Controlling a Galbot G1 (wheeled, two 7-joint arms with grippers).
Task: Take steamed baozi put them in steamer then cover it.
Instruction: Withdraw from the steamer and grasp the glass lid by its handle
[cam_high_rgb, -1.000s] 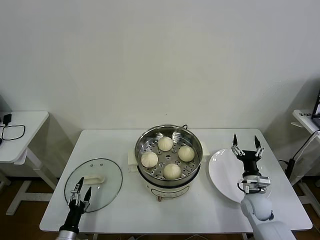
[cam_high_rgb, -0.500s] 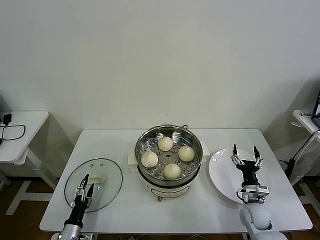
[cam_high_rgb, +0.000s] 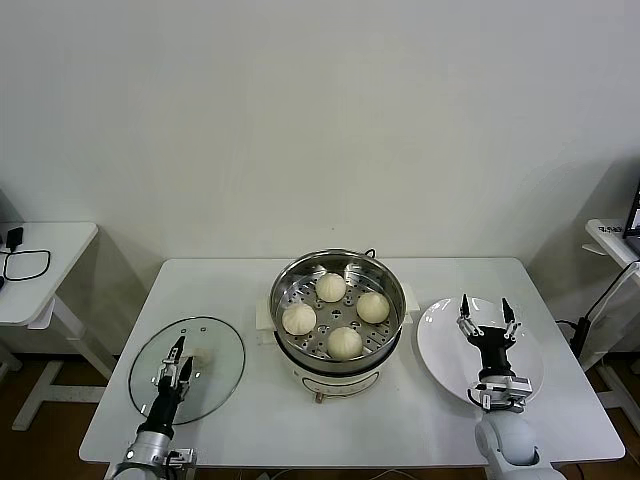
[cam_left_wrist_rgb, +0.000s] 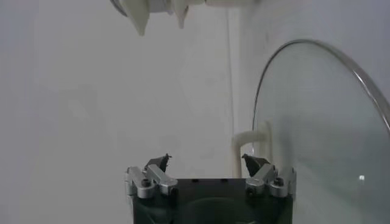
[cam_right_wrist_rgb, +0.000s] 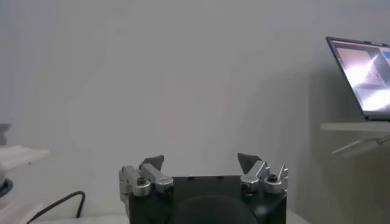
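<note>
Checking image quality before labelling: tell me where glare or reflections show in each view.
Head view: the steamer rim shines brightly and the cover is see-through, with faint highlights. Left wrist view: a small bright glint sits on the cover's glass, its metal rim catching light. Right wrist view: no glare; only the lit laptop screen is bright.

Open steamer (cam_high_rgb: 338, 300) top, unobstructed above four baozi (cam_high_rgb: 344, 342).

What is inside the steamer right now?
Four steamed baozi sit on the perforated tray in the open steamer. What lies under the tray is hidden. The cover lies on the table near the left gripper.
</note>
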